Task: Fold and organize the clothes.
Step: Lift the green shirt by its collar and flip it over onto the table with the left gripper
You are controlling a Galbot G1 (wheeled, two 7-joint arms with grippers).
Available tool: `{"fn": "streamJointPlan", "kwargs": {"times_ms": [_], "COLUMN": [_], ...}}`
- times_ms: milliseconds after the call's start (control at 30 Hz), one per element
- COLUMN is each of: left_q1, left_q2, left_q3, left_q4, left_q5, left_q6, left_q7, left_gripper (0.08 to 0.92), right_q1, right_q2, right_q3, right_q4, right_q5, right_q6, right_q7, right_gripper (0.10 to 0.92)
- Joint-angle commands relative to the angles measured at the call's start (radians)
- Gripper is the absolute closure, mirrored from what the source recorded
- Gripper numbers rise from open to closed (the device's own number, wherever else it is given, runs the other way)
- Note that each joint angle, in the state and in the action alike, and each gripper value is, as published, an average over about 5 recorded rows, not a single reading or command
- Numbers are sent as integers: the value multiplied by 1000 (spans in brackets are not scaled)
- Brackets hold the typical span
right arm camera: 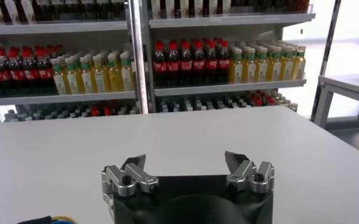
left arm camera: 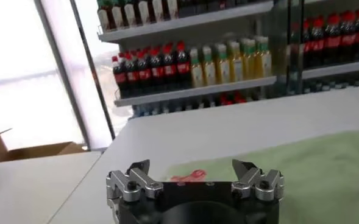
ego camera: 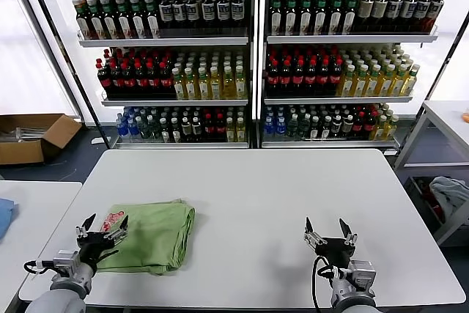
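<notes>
White table holds folded shirt; left tool, right tool gape empty.

A wide white table with rounded corners is seen in the head view, set in front of tall shelving. A folded light green cotton shirt is laid flat on its surface, on the robot's left side and near the front edge. A red-and-white printed logo is shown at the shirt's outer left end. The fabric is folded into a roughly rectangular bundle, with its edges kept just inside the table's border. The shirt is the only thing seen lying on the top.
</notes>
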Motion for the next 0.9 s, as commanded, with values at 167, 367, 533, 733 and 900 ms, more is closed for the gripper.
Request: {"fn": "streamJointPlan", "kwargs": {"times_ms": [167,367,533,733,900], "left_q1": [9,-3,-2,7,9], "left_q2": [27,23,24,19,13], "left_q3": [-46,-46,-45,-39,-34], "left_q4": [87,102,102,95,95], "left_q5": [-192,-326,-366,-355,-339], "left_q6": [72,98,103,88,82], "left_q7": [28,38,55,86,95], "left_gripper": [177,177,177,236,381], "right_q1": [2,-1,-3,-2,-2], "right_q2": [5,8,8,10,10], "right_q3": [-2,-4,-1,-2,-3], "right_q4": [-1,-2,-7,-13,-11], "right_q5": [-4,-7,-7,-8,-8], "right_q6": [-3,-3,-1,1,1], "right_q7": [0,0,0,0,-1], "right_gripper": [203,203,203,203,203]}}
